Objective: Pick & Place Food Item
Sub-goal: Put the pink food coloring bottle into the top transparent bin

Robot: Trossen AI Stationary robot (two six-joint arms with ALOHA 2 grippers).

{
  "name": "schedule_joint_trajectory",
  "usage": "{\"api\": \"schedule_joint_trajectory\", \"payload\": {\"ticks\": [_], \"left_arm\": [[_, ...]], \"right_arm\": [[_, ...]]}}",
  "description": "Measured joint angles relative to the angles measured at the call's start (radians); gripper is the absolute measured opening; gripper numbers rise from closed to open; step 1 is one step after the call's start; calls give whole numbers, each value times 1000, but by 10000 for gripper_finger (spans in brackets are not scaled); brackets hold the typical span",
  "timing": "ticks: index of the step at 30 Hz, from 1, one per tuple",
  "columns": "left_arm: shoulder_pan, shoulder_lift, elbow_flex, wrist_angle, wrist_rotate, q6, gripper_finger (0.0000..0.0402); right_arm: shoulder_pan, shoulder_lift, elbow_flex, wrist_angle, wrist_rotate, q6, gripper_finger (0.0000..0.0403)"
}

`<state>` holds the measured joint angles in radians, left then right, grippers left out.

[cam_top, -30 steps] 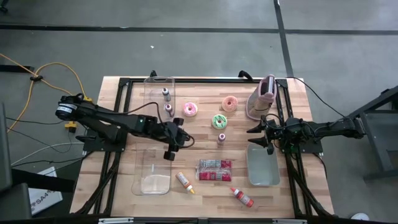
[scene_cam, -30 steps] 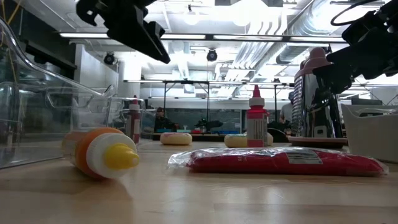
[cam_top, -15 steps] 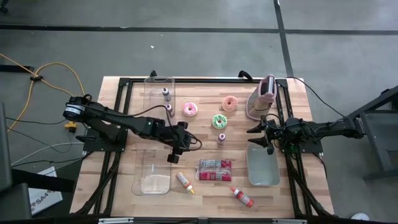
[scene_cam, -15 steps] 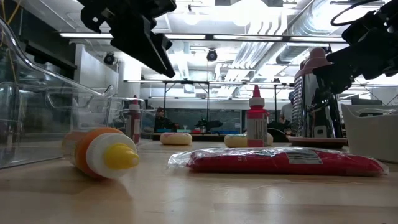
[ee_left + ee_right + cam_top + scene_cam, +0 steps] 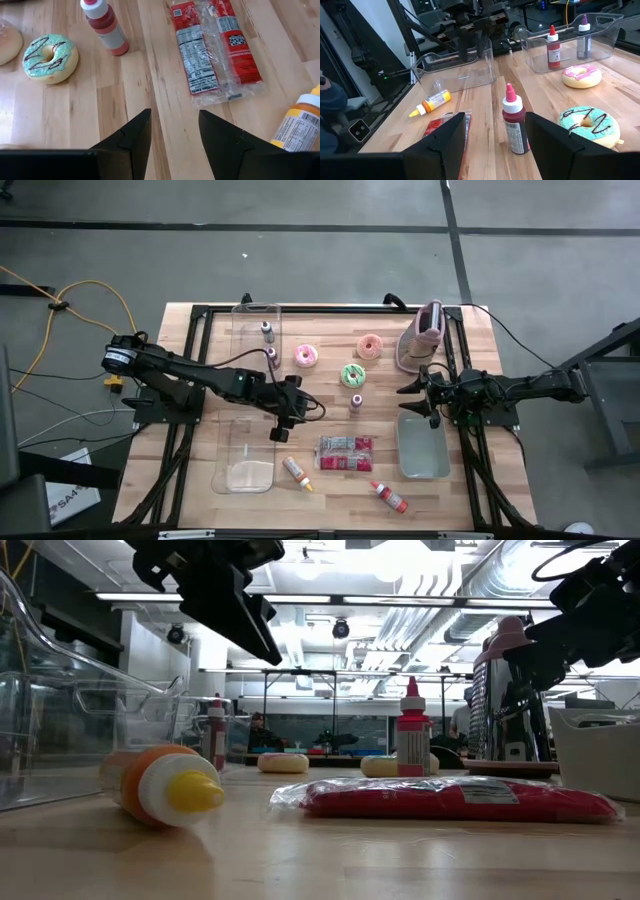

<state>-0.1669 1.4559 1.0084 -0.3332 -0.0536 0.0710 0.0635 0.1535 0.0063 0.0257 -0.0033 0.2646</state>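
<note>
The left gripper [image 5: 280, 420] hangs above the table with its jaws parted and nothing between them. Ahead of the jaws in the left wrist view lie the red packaged food item [image 5: 215, 47], a red-capped sauce bottle [image 5: 104, 26] and a green-frosted donut [image 5: 50, 57]; an orange bottle with a yellow cap [image 5: 300, 125] lies just off to one side. The right gripper [image 5: 425, 395] waits with its jaws also released and empty, next to a grey bin [image 5: 422, 450], looking towards the same bottle and donut.

Which food item is meant is not clear, so the main risk, I judge, is a grab on the wrong thing. The packet's clear wrapper looks slick and flat, so parted jaws coming straight down might pinch only film or slide it along the wood. The orange bottle could roll if nudged.

The packet carries a white nutrition panel and a barcode; its printing is too small to read. The orange bottle's label is likewise illegible.
</note>
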Motion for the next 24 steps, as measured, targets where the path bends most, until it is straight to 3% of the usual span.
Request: {"api": "schedule_joint_trajectory", "payload": {"ticks": [24], "left_arm": [[0, -1, -1, 161, 0, 2, 157]], "right_arm": [[0, 0, 0, 22, 19, 1, 193]]}}
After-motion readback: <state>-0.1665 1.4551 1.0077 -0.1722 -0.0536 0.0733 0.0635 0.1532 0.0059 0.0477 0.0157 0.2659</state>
